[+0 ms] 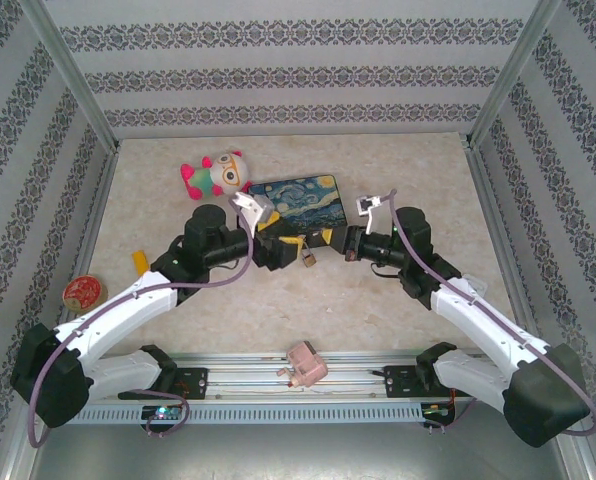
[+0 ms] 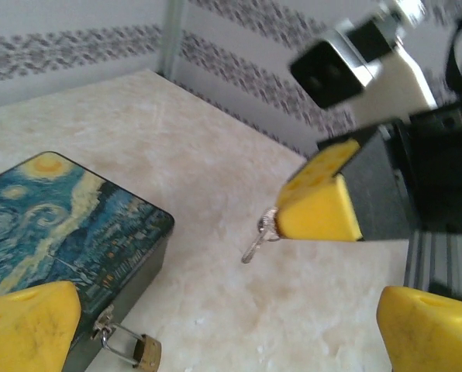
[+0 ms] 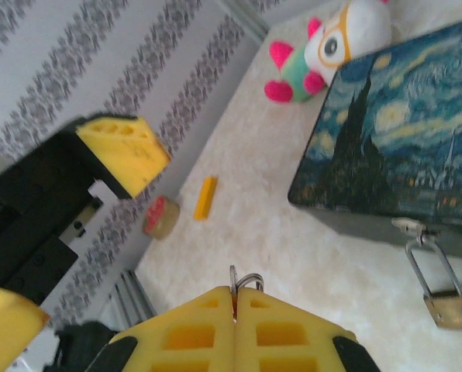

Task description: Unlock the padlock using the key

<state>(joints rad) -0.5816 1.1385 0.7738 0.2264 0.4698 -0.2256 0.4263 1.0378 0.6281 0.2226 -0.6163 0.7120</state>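
Here, the left gripper (image 2: pixel 227 306) stands with its yellow fingers (image 2: pixel 29 325) spread wide and nothing between them. It hovers over the pale marbled table (image 2: pixel 215 155), near the front corner of the rectangular metal tin box (image 2: pixel 68 225). The box lid carries a painted swirling night sky in blue and yellow.

The right gripper (image 3: pixel 236 302) is closed tight. Its yellow fingertips (image 3: pixel 208 325) pinch the small thin metal key (image 3: pixel 243 281) by its head, where a small wire ring shows. In the left wrist view the key (image 2: pixel 260 234) juts from the tip of the right gripper, slanting downward, above the table and apart from the box.

The small brass-coloured padlock (image 3: pixel 450 308) hangs by its thin silver U-shaped shackle from the hasp on the box's front wall. Its body lies on the table just beside the box. From above, the padlock (image 1: pixel 306 258) sits between the two grippers, at the near edge of the box.

Beyond the box lies a plush toy (image 1: pixel 215 175) in white, pink and green. A small yellow block (image 1: pixel 138 262) and a red round disc (image 1: pixel 82 292) lie to the left, well apart from the box. The markings on the disc are too small to read. A pink blocky object (image 1: pixel 305 365) rests on the rail between the arm bases.
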